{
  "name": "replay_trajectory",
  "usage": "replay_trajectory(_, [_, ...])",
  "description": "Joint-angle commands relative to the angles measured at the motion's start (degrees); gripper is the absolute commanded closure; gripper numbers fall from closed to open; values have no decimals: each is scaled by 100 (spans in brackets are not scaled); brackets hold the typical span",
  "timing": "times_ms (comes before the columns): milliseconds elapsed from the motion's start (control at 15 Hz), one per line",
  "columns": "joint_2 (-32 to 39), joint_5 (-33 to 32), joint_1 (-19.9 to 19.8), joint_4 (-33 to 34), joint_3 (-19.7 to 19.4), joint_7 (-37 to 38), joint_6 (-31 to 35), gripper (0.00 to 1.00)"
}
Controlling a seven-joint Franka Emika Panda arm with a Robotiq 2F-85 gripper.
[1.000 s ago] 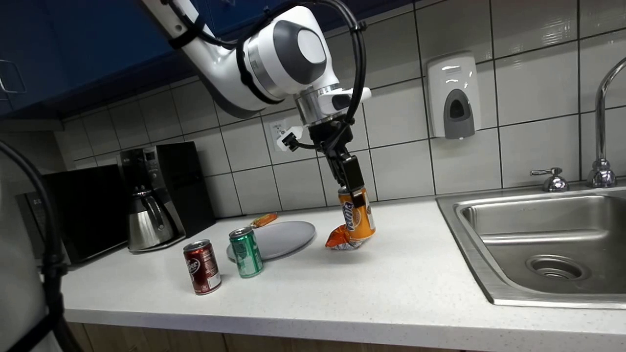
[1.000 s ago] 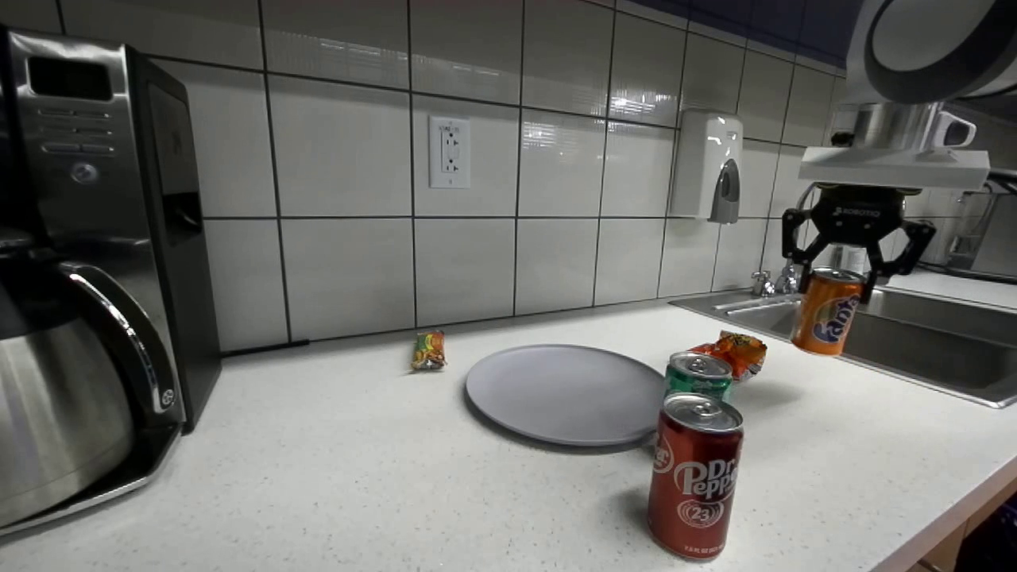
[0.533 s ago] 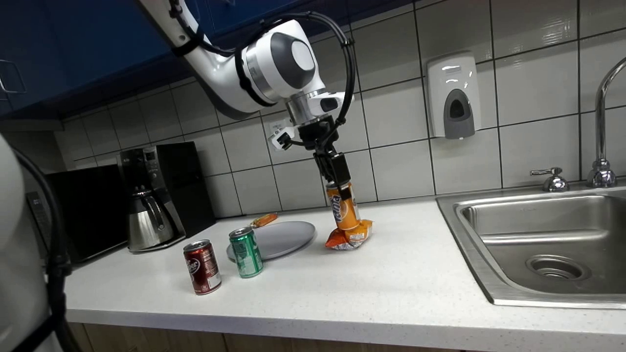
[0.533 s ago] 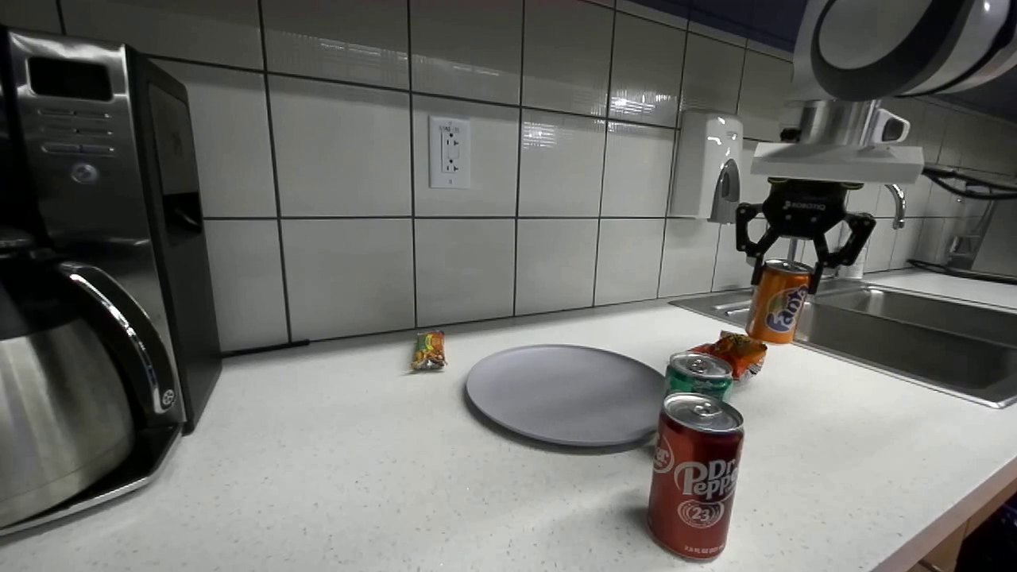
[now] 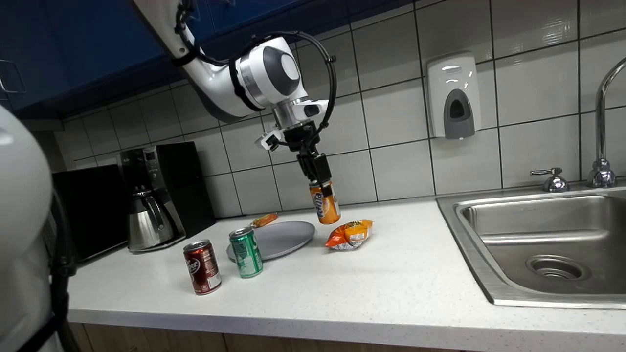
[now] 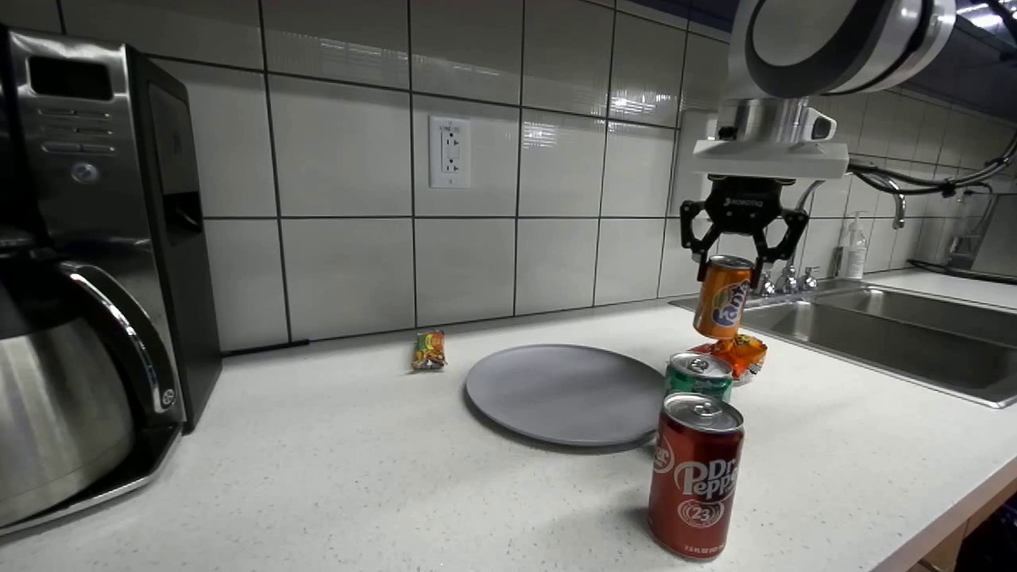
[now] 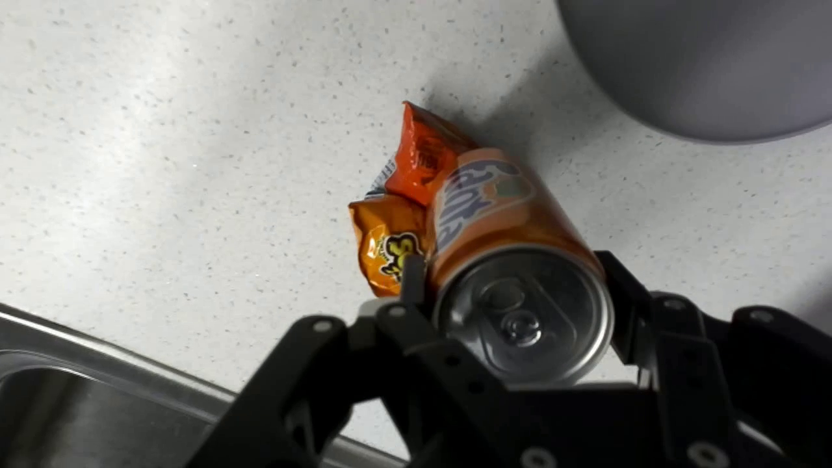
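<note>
In the wrist view the gripper [image 7: 515, 287] is seen nearest, along the bottom of the frame, its jaws closed on opposite sides of the orange can [image 7: 507, 218], just below the rim and right of centre. A silver lid with a pull tab is turned toward the camera, and the orange body is marked with Fanta in blue letters beside a picture of fruit. The can is held clear of the counter [image 7: 162, 195], tilted slightly. On the counter the bag [image 5: 349, 235], red at one end and orange at the other, is partly hidden by the can in the wrist view, but in an exterior view a gap is shown between the two. In the wrist view the plate [image 7: 708, 68] is cut off at upper right and the sink [image 7: 117, 364] at lower left.

In an exterior view the red can [image 5: 202, 267] is placed low in the frame, left of centre, and behind it the plate is partly hidden by the green can [image 5: 246, 253]. Beyond them the packet [image 5: 264, 220] and, at left, the coffee maker [image 5: 182, 188] are seen, and the dispenser [image 5: 454, 95] is fixed to the tiles [image 5: 535, 80] at upper right.
</note>
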Motion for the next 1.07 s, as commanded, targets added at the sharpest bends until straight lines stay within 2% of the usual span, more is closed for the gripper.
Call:
replay_trajectory(0, [204,8,220,450,95,172,-353,62])
replay_trajectory(1000, [1045,24,1006,1490,241,318,-933,62])
